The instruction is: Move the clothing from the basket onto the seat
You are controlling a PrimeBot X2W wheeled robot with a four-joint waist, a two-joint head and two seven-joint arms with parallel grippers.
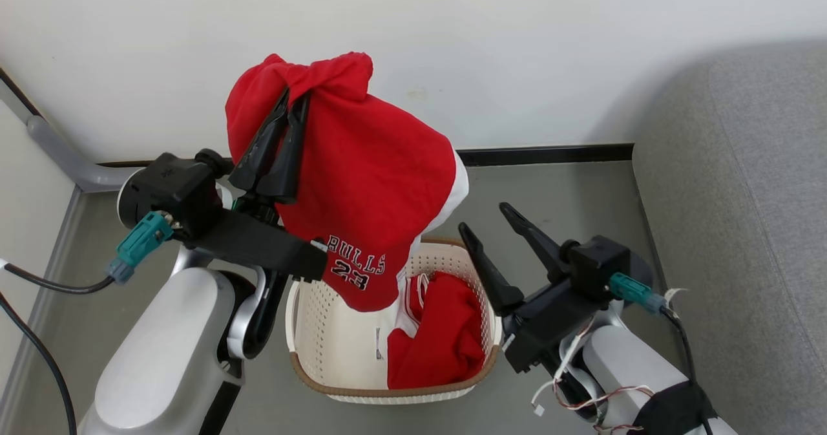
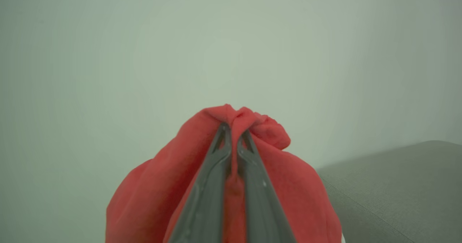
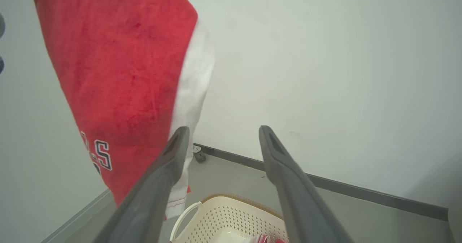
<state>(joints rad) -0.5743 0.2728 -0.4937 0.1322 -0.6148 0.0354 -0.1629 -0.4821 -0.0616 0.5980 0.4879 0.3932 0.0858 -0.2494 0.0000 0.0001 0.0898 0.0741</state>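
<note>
Hanging limp from the left end effector (image 1: 295, 97), clamped on a bunched fold, the evidently soft, light jersey (image 1: 368, 183) drapes above the basket (image 1: 387, 393); the right end effector (image 1: 483, 217) gapes empty beside it.

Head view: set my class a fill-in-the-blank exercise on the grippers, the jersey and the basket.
1. The left gripper is ____ on the jersey, which hangs above the basket.
2. The right gripper stands open, holding ____.
3. The number printed on the jersey is ____.
Missing words: shut; nothing; 23.
</note>
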